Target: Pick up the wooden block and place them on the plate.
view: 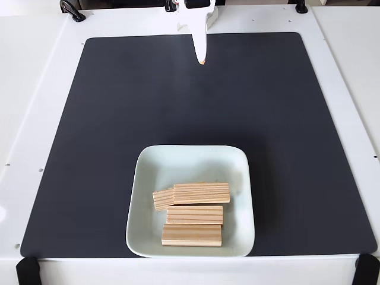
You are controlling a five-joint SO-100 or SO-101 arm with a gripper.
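Fixed view | gripper [202,61] at mat's [119,119] far edge, closed, empty | four blocks [201,192] on plate [148,178] at near edge

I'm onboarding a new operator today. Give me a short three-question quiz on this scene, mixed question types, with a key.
1. True or false: every wooden block in the fixed view lies on the plate.
2. How many blocks are there? A) two B) four C) six
3. Fill in: the gripper hangs over the far edge of the black ____.

Key: 1 true; 2 B, though the leftmost one is partly covered by its neighbour; 3 mat.
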